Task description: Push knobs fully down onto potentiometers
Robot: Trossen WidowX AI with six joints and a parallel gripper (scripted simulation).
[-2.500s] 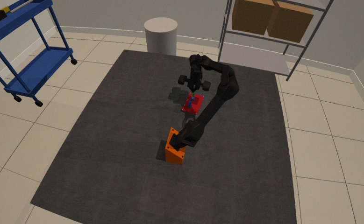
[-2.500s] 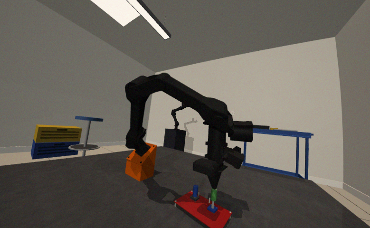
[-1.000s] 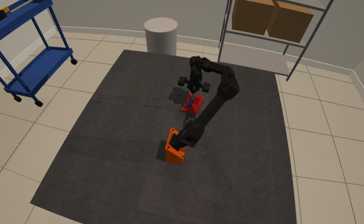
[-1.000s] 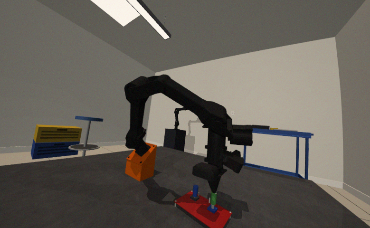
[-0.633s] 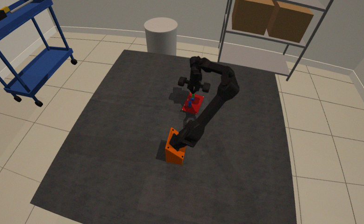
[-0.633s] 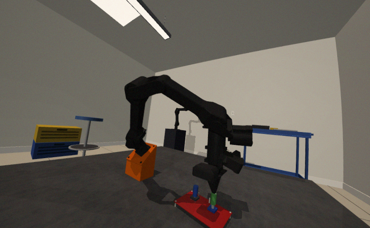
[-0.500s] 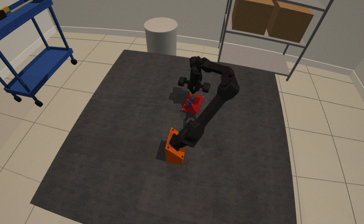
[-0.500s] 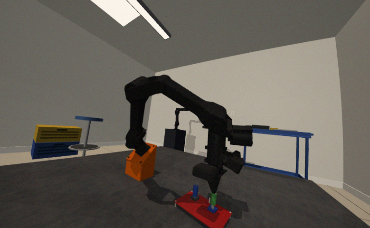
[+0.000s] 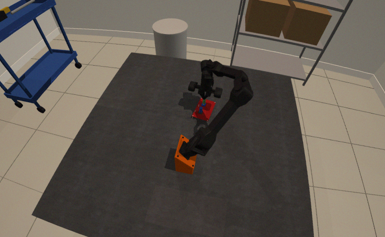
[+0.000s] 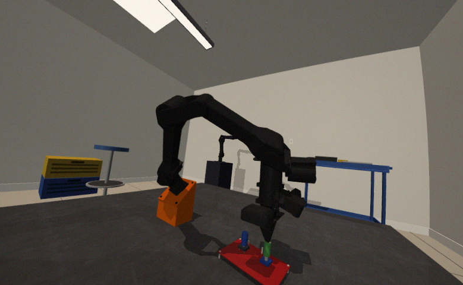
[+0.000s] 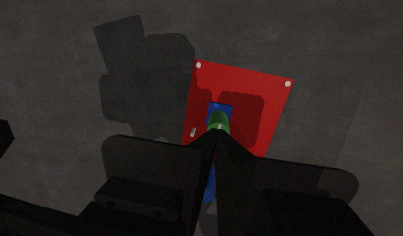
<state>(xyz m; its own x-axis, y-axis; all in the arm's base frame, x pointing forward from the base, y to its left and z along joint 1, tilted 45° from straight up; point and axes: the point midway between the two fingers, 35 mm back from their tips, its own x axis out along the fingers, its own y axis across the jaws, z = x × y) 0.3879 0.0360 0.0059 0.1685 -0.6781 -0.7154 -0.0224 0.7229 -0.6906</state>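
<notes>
The red circuit board (image 9: pixel 208 113) (image 10: pixel 241 257) (image 11: pixel 248 74) stands on short legs on the dark surface. The green knob (image 9: pixel 203 101) (image 10: pixel 267 249) (image 11: pixel 218 119) is upright over the blue potentiometer (image 10: pixel 265 261) (image 11: pixel 219 107); a short piece of grey shaft shows between them. The blue knob (image 9: pixel 200 109) (image 10: pixel 244 238) (image 11: pixel 209 186) stands over the dark potentiometer (image 10: pixel 243 247), with no clear gap visible. My gripper (image 9: pixel 204 98) (image 10: pixel 268 240) (image 11: pixel 216 134) is shut and empty, pointing down, its tips at the top of the green knob, seemingly touching it. The fingers partly hide the blue knob in the wrist view.
The orange arm base (image 9: pixel 184 166) (image 10: pixel 175 211) stands on the near side of the board in the top view. A small light pin (image 10: pixel 262 250) (image 11: pixel 192 132) stands on the board beside the green knob. A blue cart (image 9: pixel 42 70), a white cylinder (image 9: pixel 170 41) and a shelf (image 9: pixel 268 59) stand farther off.
</notes>
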